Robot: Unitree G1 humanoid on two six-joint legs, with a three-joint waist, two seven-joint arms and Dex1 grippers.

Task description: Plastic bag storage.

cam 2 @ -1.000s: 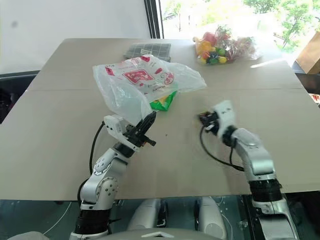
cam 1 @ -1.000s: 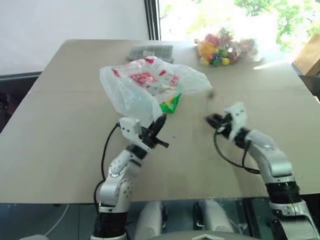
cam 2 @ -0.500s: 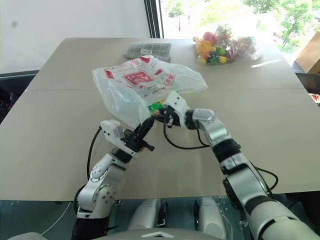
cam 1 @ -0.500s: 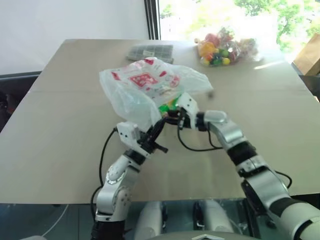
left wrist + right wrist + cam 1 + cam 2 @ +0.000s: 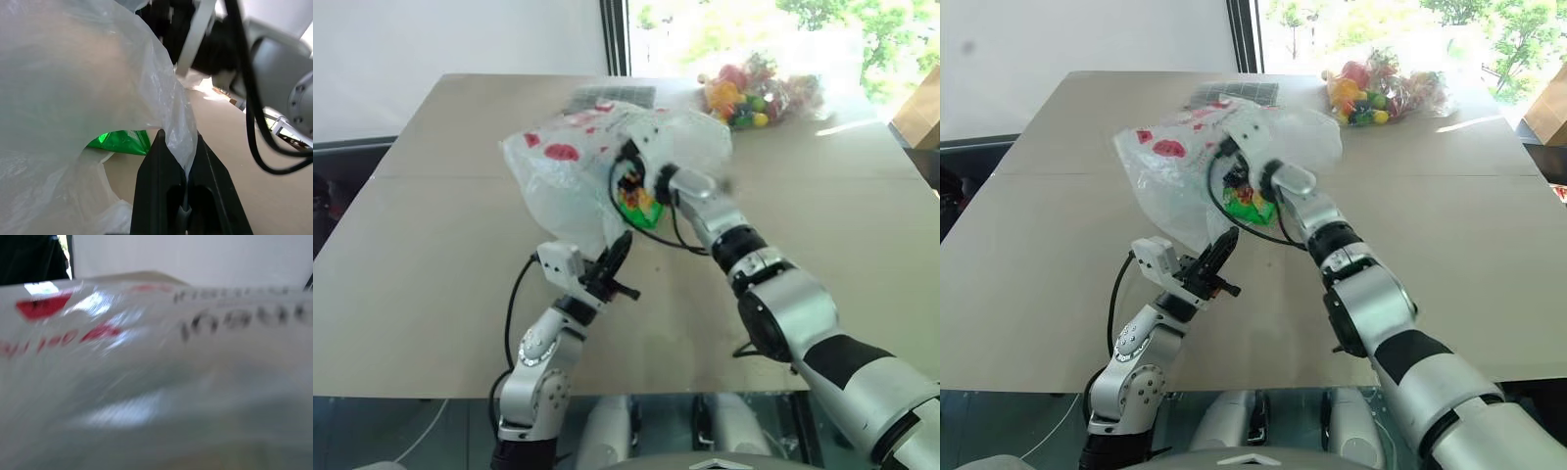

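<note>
Crinkly white plastic bag [image 5: 570, 174] is hanging up off the table [image 5: 431, 245] in the head views, its lower edge pinched in the closed left gripper [image 5: 619, 257], while the right gripper [image 5: 628, 176] is pressing against the bag's side above, its jaw state impossible to tell. Left wrist view is showing black fingers [image 5: 157, 169] clamped together on a fold of bag film, green packet [image 5: 120, 141] just beyond them. Right wrist view is showing blurred bag film with red marks close ahead.
</note>
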